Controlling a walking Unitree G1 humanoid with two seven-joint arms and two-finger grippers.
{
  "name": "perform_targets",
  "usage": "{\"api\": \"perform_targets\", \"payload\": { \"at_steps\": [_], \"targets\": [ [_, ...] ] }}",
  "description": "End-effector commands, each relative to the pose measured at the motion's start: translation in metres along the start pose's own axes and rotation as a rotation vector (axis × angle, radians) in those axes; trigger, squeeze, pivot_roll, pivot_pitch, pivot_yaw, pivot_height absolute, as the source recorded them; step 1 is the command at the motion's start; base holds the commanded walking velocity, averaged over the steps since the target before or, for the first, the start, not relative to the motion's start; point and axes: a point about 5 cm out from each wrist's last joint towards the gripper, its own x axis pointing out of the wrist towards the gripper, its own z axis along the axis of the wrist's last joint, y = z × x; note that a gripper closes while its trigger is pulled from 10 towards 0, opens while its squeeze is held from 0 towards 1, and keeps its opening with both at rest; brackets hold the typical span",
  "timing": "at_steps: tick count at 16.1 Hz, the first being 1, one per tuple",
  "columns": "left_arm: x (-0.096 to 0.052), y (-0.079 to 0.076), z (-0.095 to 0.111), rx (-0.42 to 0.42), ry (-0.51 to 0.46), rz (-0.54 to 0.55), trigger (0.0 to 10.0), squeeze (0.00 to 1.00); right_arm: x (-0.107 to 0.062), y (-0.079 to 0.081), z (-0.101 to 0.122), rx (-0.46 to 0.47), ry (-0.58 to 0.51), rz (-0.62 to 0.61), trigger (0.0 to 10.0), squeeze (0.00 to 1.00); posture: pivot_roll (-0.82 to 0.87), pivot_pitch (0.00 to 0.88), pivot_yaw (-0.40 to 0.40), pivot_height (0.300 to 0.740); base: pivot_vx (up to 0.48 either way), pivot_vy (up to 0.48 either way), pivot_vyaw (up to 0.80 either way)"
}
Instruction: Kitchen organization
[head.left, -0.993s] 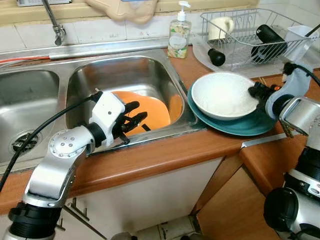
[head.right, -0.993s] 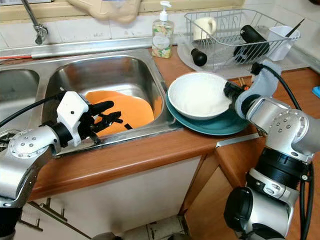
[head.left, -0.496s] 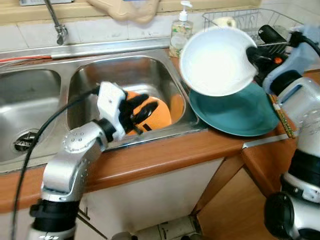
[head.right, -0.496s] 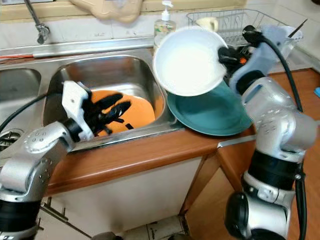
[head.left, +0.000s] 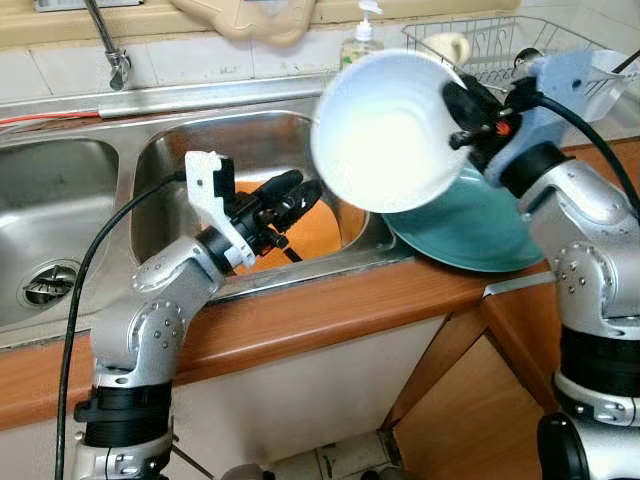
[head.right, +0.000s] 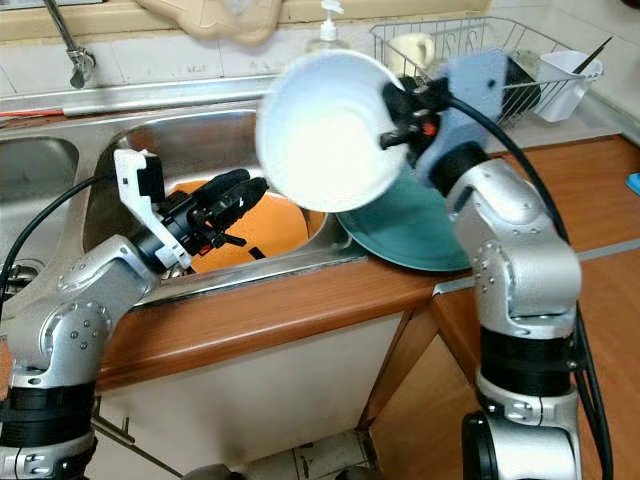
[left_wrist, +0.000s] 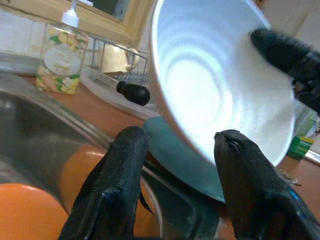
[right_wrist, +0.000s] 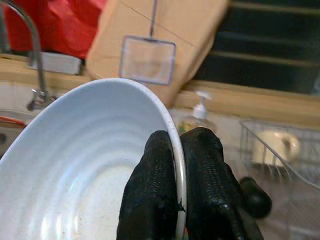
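Bowl: white bowl (head.left: 392, 130) tilted in air, btwn sink (head.left: 250, 150) & teal plate (head.left: 480, 225).
R gripper (head.left: 462, 105): fingers pinching rim.
L gripper (head.left: 290, 195): fingers spread, just below-left of bowl, nearer sink.

Left end effector (head.left: 290, 195): arm bent, reaching forward, fingers parted. Right end effector (head.left: 462, 108): arm raised, reaching leftward, fingers pinched on white bowl (head.left: 385, 135) rim.
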Motion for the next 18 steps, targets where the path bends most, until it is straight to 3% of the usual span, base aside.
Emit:
{"api": "perform_targets", "payload": {
  "at_steps": [1, 5, 6, 7, 8, 9, 10, 11, 18],
  "targets": [
    [0.001, 0.003, -0.001, -0.008, 0.025, 0.008, 10.0, 0.00, -0.003, 0.005, 0.011, 0.025, -0.074, 0.033, 0.0, 0.00, -0.05, 0.000, 0.014, 0.740, 0.000, 0.000, 0.00],
    [0.001, 0.004, 0.004, -0.068, -0.011, -0.021, 10.0, 0.00, -0.007, 0.019, 0.013, 0.092, -0.114, 0.101, 0.0, 0.00, -0.05, 0.000, 0.032, 0.740, 0.000, 0.000, 0.00],
    [0.001, 0.002, 0.007, -0.094, -0.034, -0.040, 8.1, 0.00, -0.007, 0.020, 0.011, 0.085, -0.108, 0.104, 0.0, 0.00, -0.05, 0.000, 0.033, 0.740, 0.000, 0.000, 0.00],
    [0.001, 0.001, 0.009, -0.106, -0.046, -0.050, 7.5, 0.00, -0.008, 0.021, 0.010, 0.075, -0.103, 0.102, 0.0, 0.00, -0.05, 0.000, 0.033, 0.740, 0.000, 0.000, 0.00],
    [0.000, 0.001, 0.010, -0.107, -0.049, -0.057, 4.8, 0.00, -0.008, 0.021, 0.009, 0.086, -0.101, 0.101, 0.0, 0.00, -0.05, 0.000, 0.033, 0.740, 0.000, 0.000, 0.00],
    [-0.001, 0.001, 0.009, -0.106, -0.041, -0.058, 3.6, 0.00, -0.008, 0.022, 0.009, 0.090, -0.104, 0.103, 0.0, 0.00, -0.05, 0.000, 0.033, 0.740, 0.000, 0.000, 0.00],
    [-0.002, 0.001, 0.007, -0.108, -0.032, -0.058, 0.9, 0.00, -0.008, 0.023, 0.010, 0.093, -0.108, 0.107, 0.0, 0.00, -0.05, 0.000, 0.035, 0.740, 0.000, 0.000, 0.00],
    [-0.003, 0.002, 0.005, -0.109, -0.024, -0.052, 0.0, 0.00, -0.008, 0.024, 0.010, 0.101, -0.114, 0.112, 0.0, 0.00, -0.05, 0.000, 0.036, 0.740, 0.000, 0.000, 0.00],
    [0.002, 0.004, 0.007, -0.123, -0.051, -0.023, 0.0, 0.00, -0.009, 0.031, 0.009, 0.112, -0.111, 0.143, 0.0, 0.00, -0.05, 0.000, 0.037, 0.740, 0.000, 0.000, 0.00]
  ]
}}
